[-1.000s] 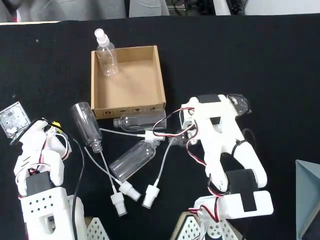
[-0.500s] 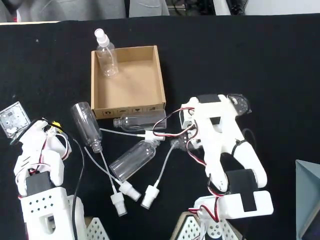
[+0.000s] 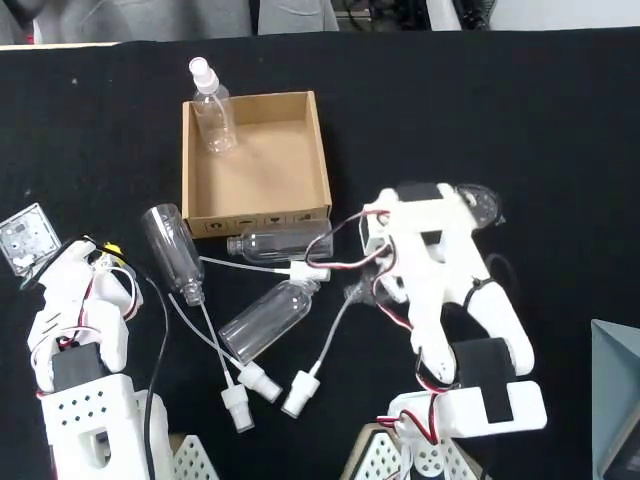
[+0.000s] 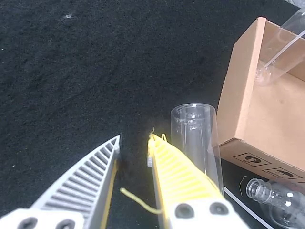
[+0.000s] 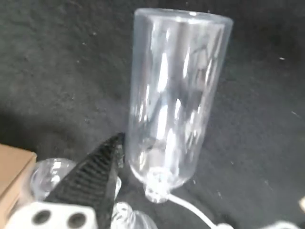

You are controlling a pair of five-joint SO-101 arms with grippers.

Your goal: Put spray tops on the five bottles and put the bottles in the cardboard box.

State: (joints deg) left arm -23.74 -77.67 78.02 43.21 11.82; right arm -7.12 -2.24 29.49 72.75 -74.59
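Note:
The cardboard box (image 3: 302, 150) stands open at the table's middle back. One bottle with a spray top (image 3: 212, 110) leans over its far left corner. Four clear uncapped bottles lie in front: one (image 3: 170, 250) at the left, one (image 3: 280, 242) against the box, one (image 3: 265, 320) nearer, one partly under my right arm. Loose spray tops (image 3: 238, 408) (image 3: 258, 380) (image 3: 298, 393) with long tubes lie at the front; a fourth (image 3: 305, 270) lies between the bottles. My right gripper (image 3: 362, 290) is open, low beside the bottle under my right arm, its black finger (image 5: 90, 181) by the bottle's neck. My left gripper (image 4: 135, 139) is narrowly open and holds nothing, next to the left bottle (image 4: 195, 138).
The right arm's white body (image 3: 440, 290) covers part of one bottle and the table right of the others. Black cloth lies bare to the far right and behind the box. A grey object (image 3: 615, 390) sits at the front right edge.
The right gripper has shifted slightly toward the front. The far end of the tube beside it slid a little the same way. The left arm is still.

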